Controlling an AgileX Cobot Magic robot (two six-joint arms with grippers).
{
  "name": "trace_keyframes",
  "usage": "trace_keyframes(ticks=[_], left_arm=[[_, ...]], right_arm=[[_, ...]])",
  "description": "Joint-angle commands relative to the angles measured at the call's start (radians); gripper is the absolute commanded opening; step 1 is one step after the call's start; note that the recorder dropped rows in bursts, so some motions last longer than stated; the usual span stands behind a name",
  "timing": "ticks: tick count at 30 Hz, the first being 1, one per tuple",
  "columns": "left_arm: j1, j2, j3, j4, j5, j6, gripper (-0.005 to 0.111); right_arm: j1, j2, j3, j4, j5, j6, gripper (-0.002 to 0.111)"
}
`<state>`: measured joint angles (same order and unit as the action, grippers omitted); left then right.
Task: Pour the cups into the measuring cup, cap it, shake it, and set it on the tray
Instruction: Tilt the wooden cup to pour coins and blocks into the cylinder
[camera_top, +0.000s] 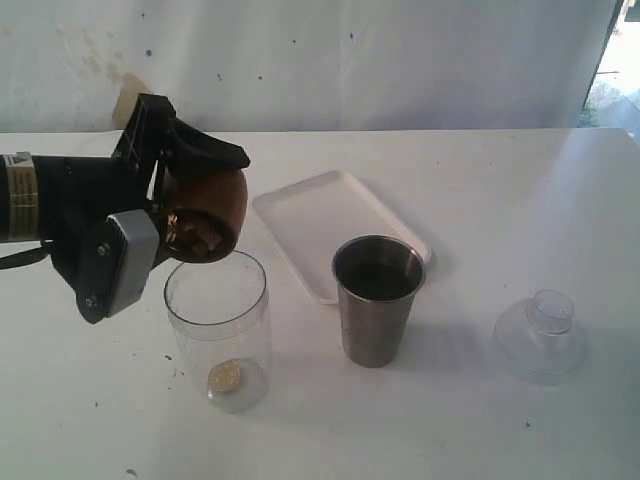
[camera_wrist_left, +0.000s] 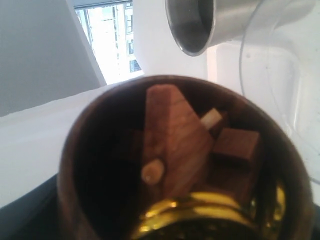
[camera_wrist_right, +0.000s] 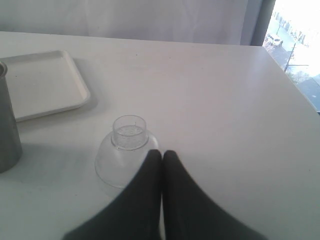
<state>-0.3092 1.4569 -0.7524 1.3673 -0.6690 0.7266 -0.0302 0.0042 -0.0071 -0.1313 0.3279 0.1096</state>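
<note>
Plenty of bare white bench (camera_top: 480, 430) at the front and on the right side, with the right edge well apart from everything. Flat white tray (camera_top: 320, 215) near the middle, toward the back. Steel tumbler (camera_top: 376, 310) upright just in front of the tray's near edge; touching or not, hard to tell. Clear measuring cup (camera_top: 218, 330) upright to the left of the tumbler, with a gap between the two and one small gold round thing (camera_top: 226, 377) at the bottom. Clear dome lid (camera_top: 541, 335) alone on the right, well apart from the tumbler. Left gripper (camera_top: 165, 215) spread wide and pinching the brown wooden cup (camera_top: 215, 200) from two sides. Wooden cup tipped on its side, mouth right above the measuring cup's rim, with wood blocks (camera_wrist_left: 175, 145) and gold pieces (camera_wrist_left: 200, 215) near the lip. Right gripper (camera_wrist_right: 161, 162) pressed tight together, empty, tips well above the table, not touching the dome lid.
</note>
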Motion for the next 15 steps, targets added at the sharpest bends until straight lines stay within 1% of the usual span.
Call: trace_keyframes(ticks=[1,6,15], left_arm=[[-0.004,-0.002,-0.006,-0.034,-0.017,0.068,0.000],[-0.004,-0.002,-0.006,-0.083,-0.019,0.109,0.000],[-0.004,-0.002,-0.006,-0.085,-0.042,0.091,0.000]], right_arm=[[0.001,-0.004,0.007,0.002,-0.010,0.000,0.000],[0.001,-0.004,0.007,0.002,-0.010,0.000,0.000],[0.001,-0.004,0.007,0.002,-0.010,0.000,0.000]])
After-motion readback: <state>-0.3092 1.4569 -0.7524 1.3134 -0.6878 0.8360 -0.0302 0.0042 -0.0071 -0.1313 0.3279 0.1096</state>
